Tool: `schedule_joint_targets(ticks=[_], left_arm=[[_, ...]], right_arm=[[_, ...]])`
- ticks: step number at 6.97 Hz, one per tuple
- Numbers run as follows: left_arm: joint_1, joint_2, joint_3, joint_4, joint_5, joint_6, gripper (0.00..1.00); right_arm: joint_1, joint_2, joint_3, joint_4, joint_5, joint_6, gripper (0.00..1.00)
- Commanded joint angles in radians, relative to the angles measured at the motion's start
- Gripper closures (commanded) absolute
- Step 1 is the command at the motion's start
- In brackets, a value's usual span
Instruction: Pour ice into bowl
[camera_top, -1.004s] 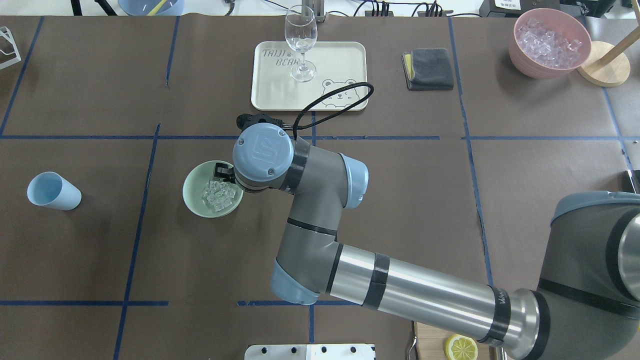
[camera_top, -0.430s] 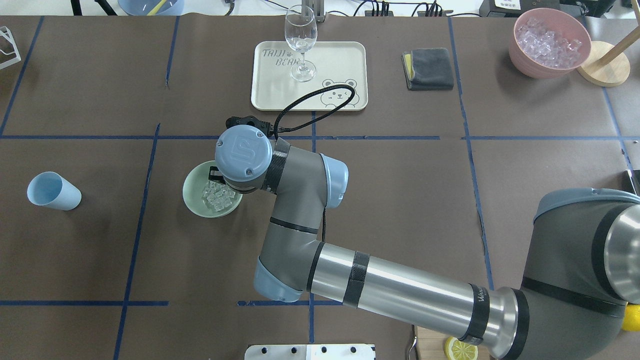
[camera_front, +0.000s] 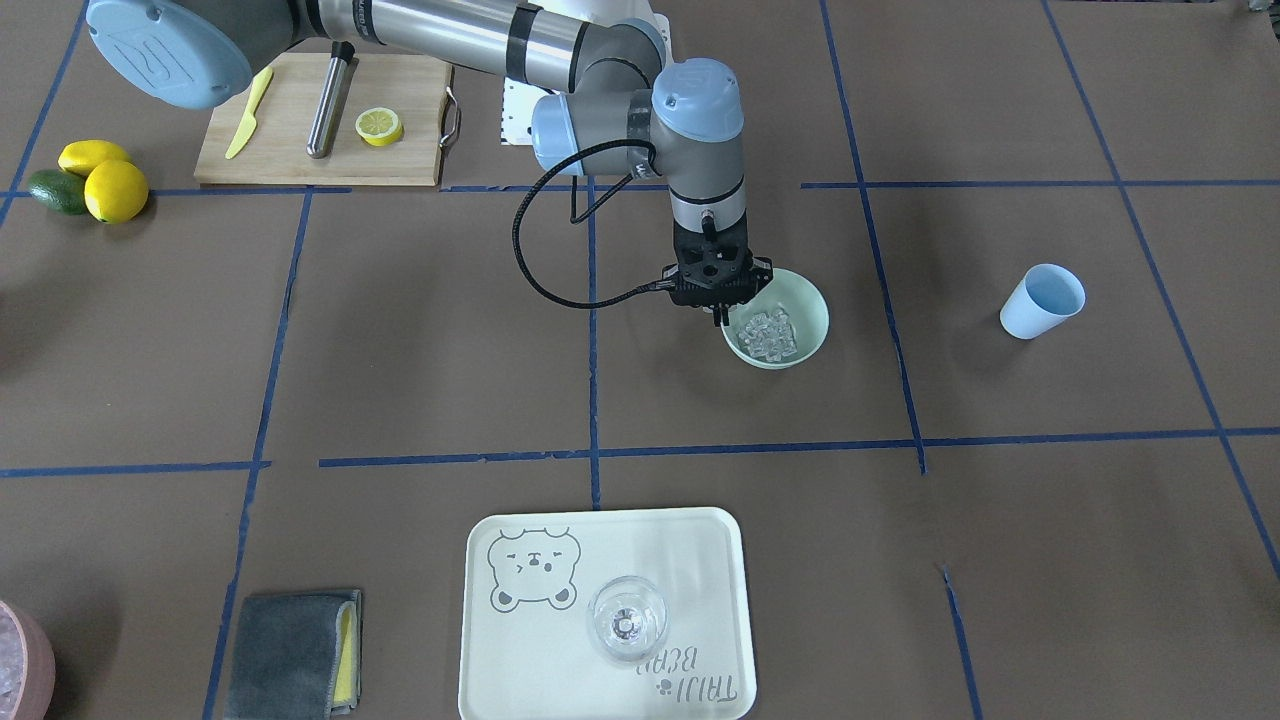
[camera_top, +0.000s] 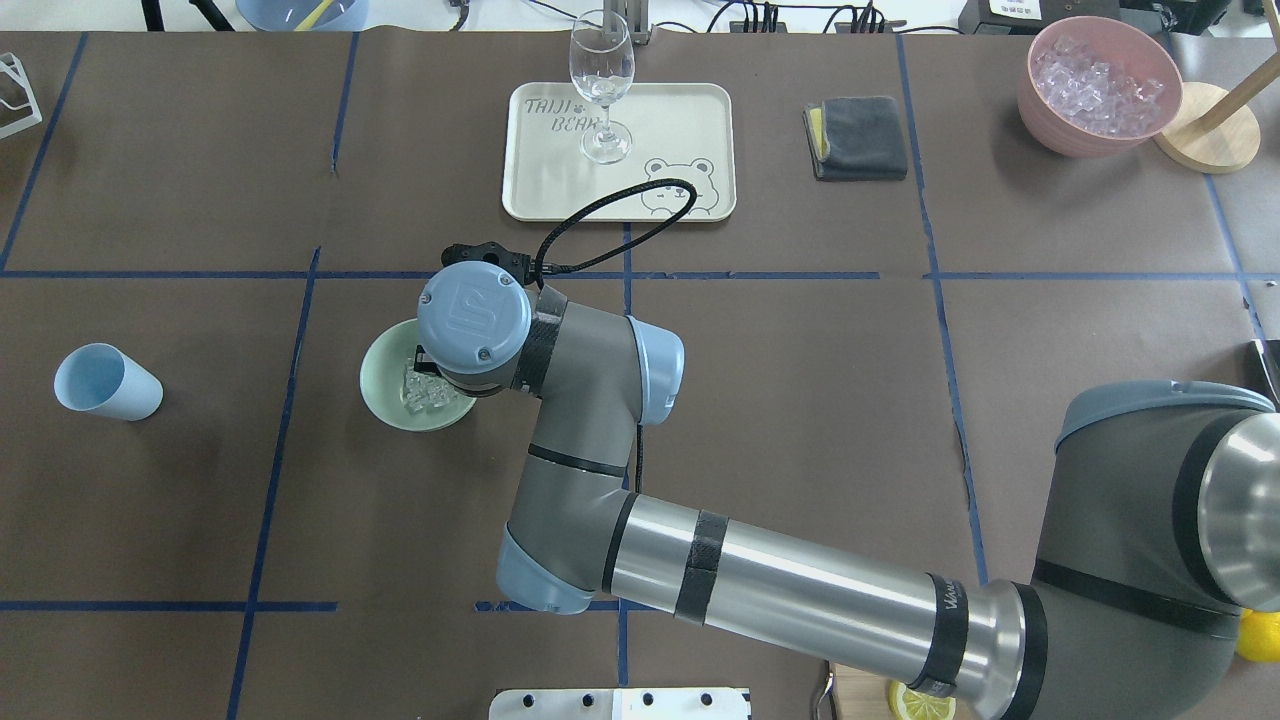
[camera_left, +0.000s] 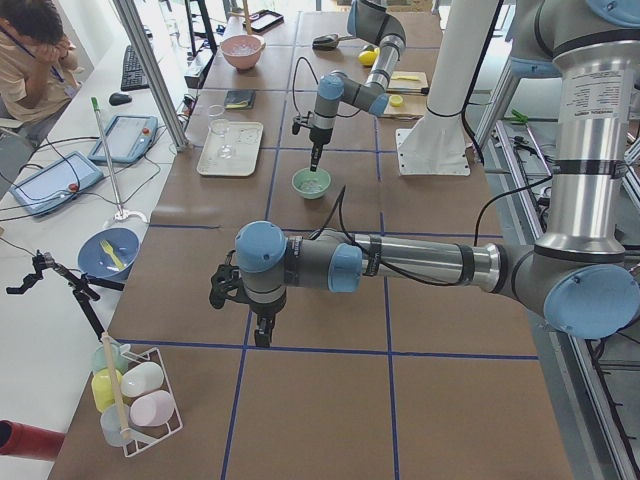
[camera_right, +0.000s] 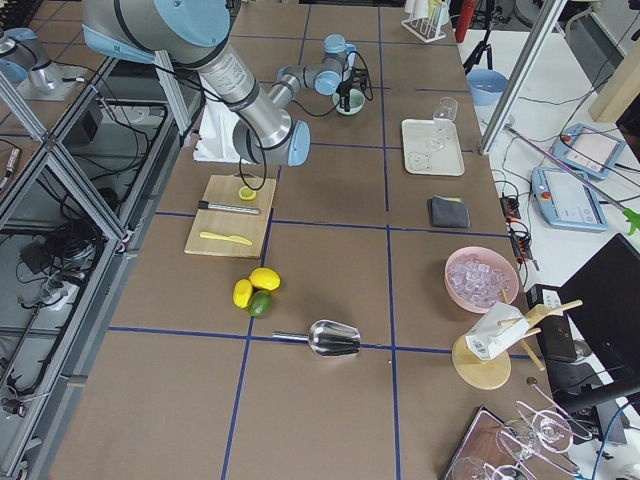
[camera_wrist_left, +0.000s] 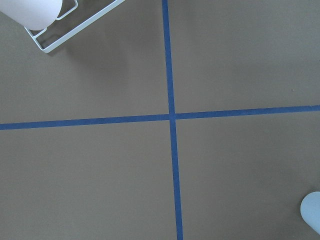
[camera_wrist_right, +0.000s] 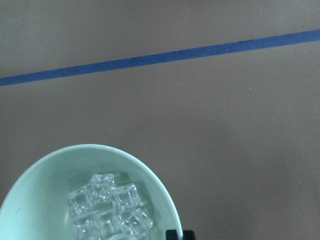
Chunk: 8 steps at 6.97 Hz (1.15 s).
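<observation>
Already the ice (camera_front: 768, 335) lies heaped in the mint-green bowl (camera_front: 812, 300), which sits on the brown desk (camera_front: 400, 330) right of centre in the front-facing view. There the right hand (camera_front: 716, 312) points straight down at the bowl's left rim. Its wrist view shows one black fingertip (camera_wrist_right: 179, 235) beside the rim, and the jaws are clamped on it. The left hand (camera_left: 262, 335) hovers well above bare desk in the left side view, its state unreadable. A light blue cup (camera_front: 1042, 300) stands well apart, far right.
</observation>
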Motion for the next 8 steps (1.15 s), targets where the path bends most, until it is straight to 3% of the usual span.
schedule_joint_targets(ticks=[1,2,4,5,6,7,8], left_arm=[[0.000,0.000,-0.001,0.000,0.000,0.000,0.00],[0.000,0.000,0.001,0.000,0.001,0.000,0.00],[0.000,0.000,0.003,0.000,0.001,0.002,0.00],[0.000,0.000,0.003,0.000,0.001,0.002,0.00],[0.000,0.001,0.003,-0.002,0.001,0.002,0.00],[0.000,0.000,0.001,-0.002,0.001,0.003,0.00],[0.000,0.000,0.001,-0.002,0.001,0.003,0.00]], right_arm=[[0.004,0.001,0.045,-0.004,0.002,-0.002,1.00],[0.023,-0.030,0.112,-0.010,0.003,-0.005,1.00],[0.099,-0.243,0.372,-0.052,0.019,-0.113,1.00],[0.169,-0.375,0.495,-0.056,0.078,-0.210,1.00],[0.282,-0.501,0.576,-0.053,0.229,-0.280,1.00],[0.369,-0.628,0.644,-0.047,0.330,-0.406,1.00],[0.435,-0.750,0.678,-0.042,0.371,-0.539,1.00]])
